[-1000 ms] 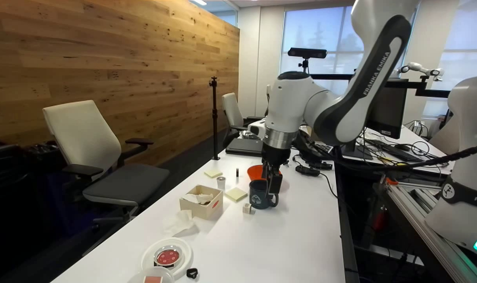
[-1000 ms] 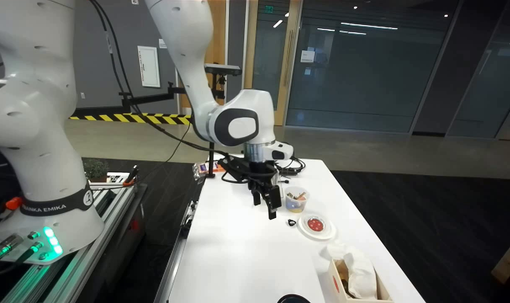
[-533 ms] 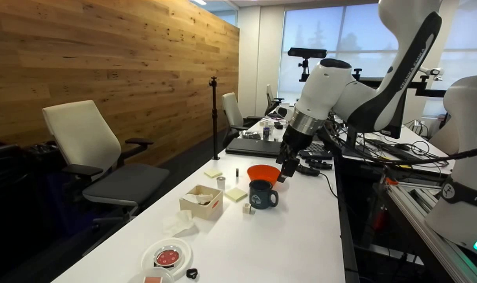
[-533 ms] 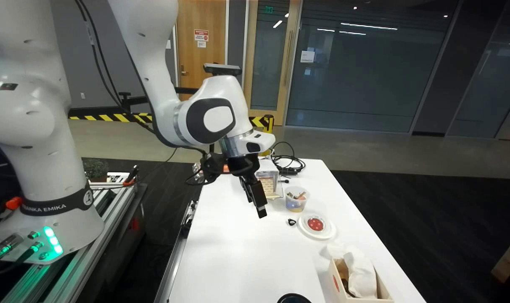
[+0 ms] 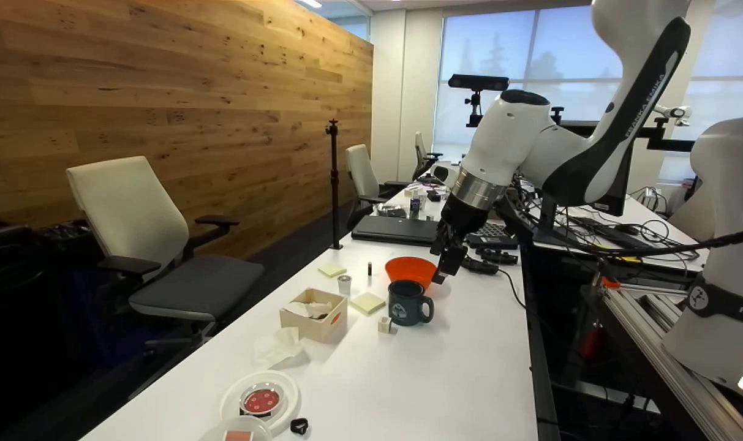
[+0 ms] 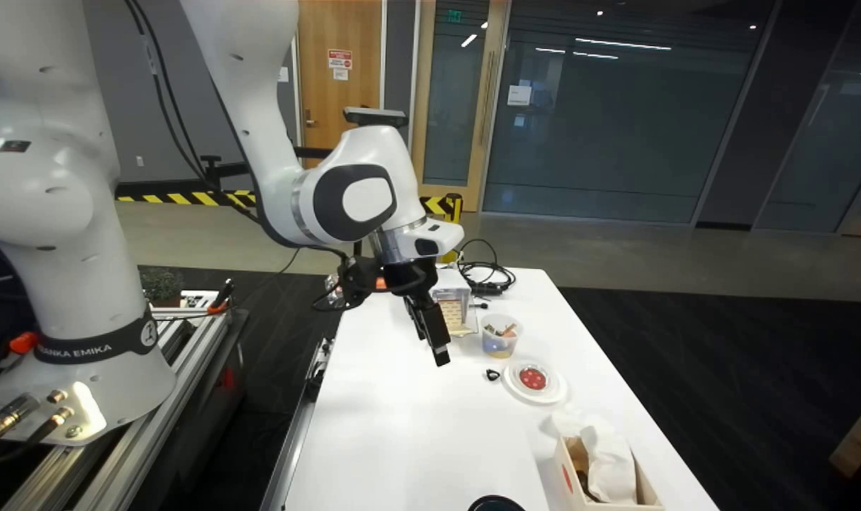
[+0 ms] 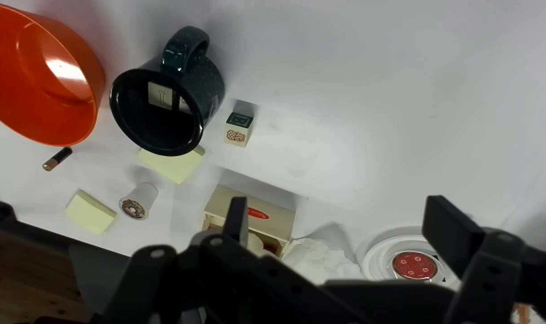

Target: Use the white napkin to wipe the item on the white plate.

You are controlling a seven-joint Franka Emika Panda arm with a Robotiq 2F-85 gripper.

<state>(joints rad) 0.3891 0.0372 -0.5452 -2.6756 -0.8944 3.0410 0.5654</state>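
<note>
The white napkin [image 5: 279, 347] lies crumpled on the table between the cream box and the white plate [image 5: 229, 398]. The napkin also shows in an exterior view [image 6: 563, 423] and in the wrist view [image 7: 320, 258]. The reddish-pink round item [image 5: 262, 401] sits in a clear dish on the plate; it also shows in the wrist view [image 7: 414, 265]. My gripper [image 5: 446, 264] is tilted above the table, near the orange bowl and apart from napkin and plate. In the wrist view my gripper [image 7: 345, 216] has its fingers wide apart with nothing between them.
The cream box [image 5: 315, 315] holds white paper. A dark mug [image 5: 408, 303], an orange bowl [image 5: 411, 269], a letter block [image 5: 384, 324] and note pads [image 5: 367, 303] stand nearby. A clear tub [image 6: 499, 337] and a small black object [image 6: 492, 375] are by the plate.
My arm has moved back toward the robot base and tilted, uncovering the mug and bowl. In the last half second it is nearly still; the base light turned from green to white.
</note>
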